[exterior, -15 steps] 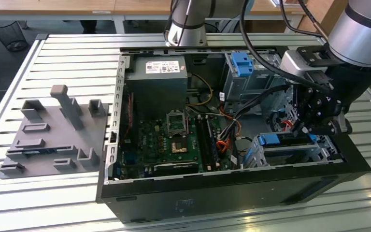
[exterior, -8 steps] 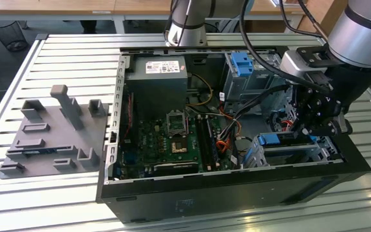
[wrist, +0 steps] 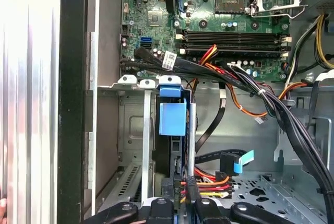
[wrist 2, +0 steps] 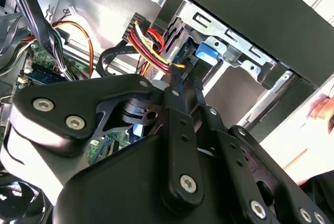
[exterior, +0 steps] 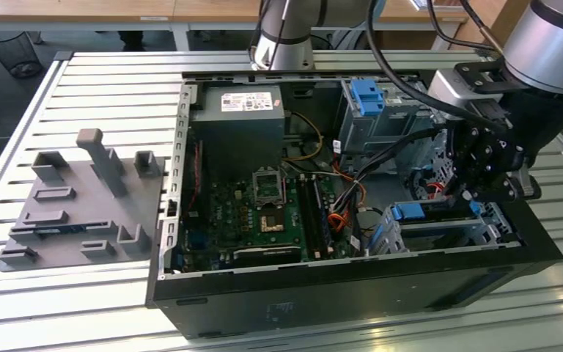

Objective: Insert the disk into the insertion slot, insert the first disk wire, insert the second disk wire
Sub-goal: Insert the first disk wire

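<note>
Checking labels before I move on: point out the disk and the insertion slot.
the disk [wrist: 172,118], first wrist view, blue caddy face.
the insertion slot [wrist: 129,130], first wrist view, grey metal wall.

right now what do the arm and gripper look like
The arm is a round silver-grey tube. The gripper is black, built of flat linkage bars joined by silver bolts. Black cables run alongside the arm.
</note>
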